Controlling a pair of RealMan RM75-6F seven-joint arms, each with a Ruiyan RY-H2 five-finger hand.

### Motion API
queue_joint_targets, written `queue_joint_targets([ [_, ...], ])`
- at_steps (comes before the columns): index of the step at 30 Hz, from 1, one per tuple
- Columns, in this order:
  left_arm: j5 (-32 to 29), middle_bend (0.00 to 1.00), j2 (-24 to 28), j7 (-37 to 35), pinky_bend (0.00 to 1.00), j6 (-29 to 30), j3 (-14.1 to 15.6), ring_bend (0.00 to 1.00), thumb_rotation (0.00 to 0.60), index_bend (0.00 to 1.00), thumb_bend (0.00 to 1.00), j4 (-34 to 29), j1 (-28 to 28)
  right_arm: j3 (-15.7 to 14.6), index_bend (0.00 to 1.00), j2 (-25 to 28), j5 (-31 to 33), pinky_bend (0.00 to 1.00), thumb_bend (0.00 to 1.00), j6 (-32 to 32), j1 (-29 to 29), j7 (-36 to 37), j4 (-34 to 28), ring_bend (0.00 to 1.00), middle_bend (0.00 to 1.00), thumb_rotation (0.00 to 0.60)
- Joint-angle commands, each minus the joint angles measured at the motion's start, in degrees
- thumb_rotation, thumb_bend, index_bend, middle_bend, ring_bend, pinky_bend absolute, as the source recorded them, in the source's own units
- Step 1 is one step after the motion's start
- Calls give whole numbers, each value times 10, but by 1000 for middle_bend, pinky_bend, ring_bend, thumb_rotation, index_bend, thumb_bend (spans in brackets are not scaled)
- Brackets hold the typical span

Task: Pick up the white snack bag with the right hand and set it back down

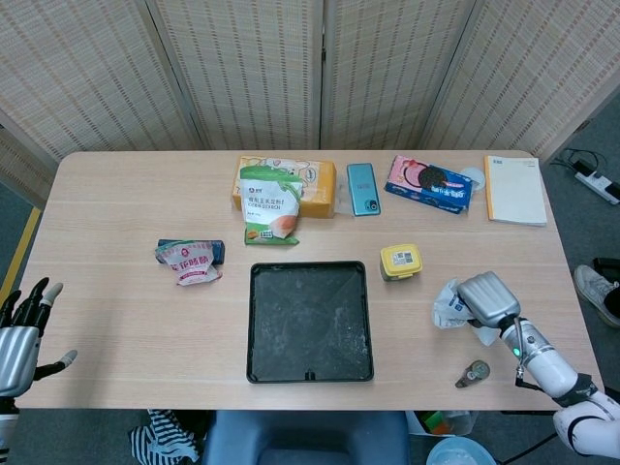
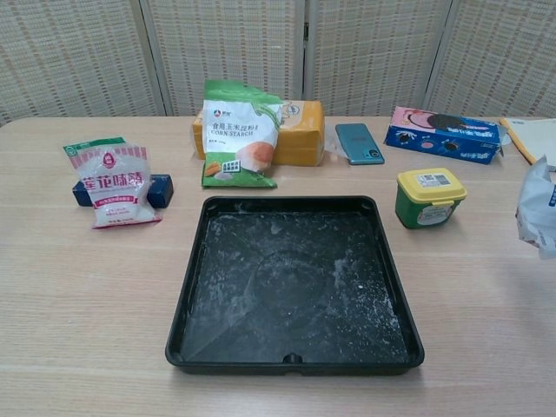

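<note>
Right hand (image 1: 489, 300), silver-grey, near the desk's right front edge, fingers wrapped around the crumpled white snack bag (image 1: 451, 304); bag pinned against the hand's left side, at or just above the light wooden desk (image 1: 116, 252), contact with the surface not clear. In the chest view only the bag's white edge (image 2: 537, 208) visible at the right border, hand out of frame there. Just in front of that hand, flat on the desk, a small elongated grey object (image 1: 475, 372).

Left hand (image 1: 21, 334) at the front left corner, off the desk edge, fingers spread, holding nothing.

Centre of the desk: black square plastic tray (image 1: 260, 363), dusted with white powder. Right of the tray, apart from it, a small green tub with a yellow lid (image 1: 400, 261). Behind the tray, a green and white corn starch bag (image 1: 270, 203) leaning on a yellow box (image 1: 320, 184); beside these a teal phone (image 1: 363, 188), a blue and pink biscuit box (image 1: 429, 182) and a yellow notebook (image 1: 514, 189). To the left, a pink and white snack packet (image 1: 192, 262) lying over a dark blue box (image 1: 215, 249).
</note>
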Motion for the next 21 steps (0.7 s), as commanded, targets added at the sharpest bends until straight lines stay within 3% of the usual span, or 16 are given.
queue_joint_targets([
  [1, -1, 0, 0, 0, 90, 0, 0, 191, 600, 0, 181, 0, 0, -2, 917, -26, -15, 1000, 347, -6, 2, 35, 38, 1000, 851, 600],
  [6, -4, 0, 0, 3, 91, -4, -1, 193, 600, 0, 181, 0, -1, -5, 892, -47, -40, 1000, 347, -10, 8, 78, 72, 1000, 809, 600],
  [12, -8, 0, 1, 1, 91, -8, -1, 198, 600, 0, 182, 0, -3, -16, 742, -49, -66, 1000, 347, -21, 17, 121, 92, 962, 643, 600],
  [17, -5, 0, 0, 1, 91, -6, 0, 198, 600, 0, 182, 0, -2, -21, 522, -36, -65, 1000, 346, -44, 26, 132, 84, 933, 472, 600],
  [21, -5, 0, 0, 0, 91, -5, 0, 198, 600, 0, 182, 0, -2, -22, 426, -28, -65, 1000, 346, -47, 27, 129, 76, 926, 384, 600],
])
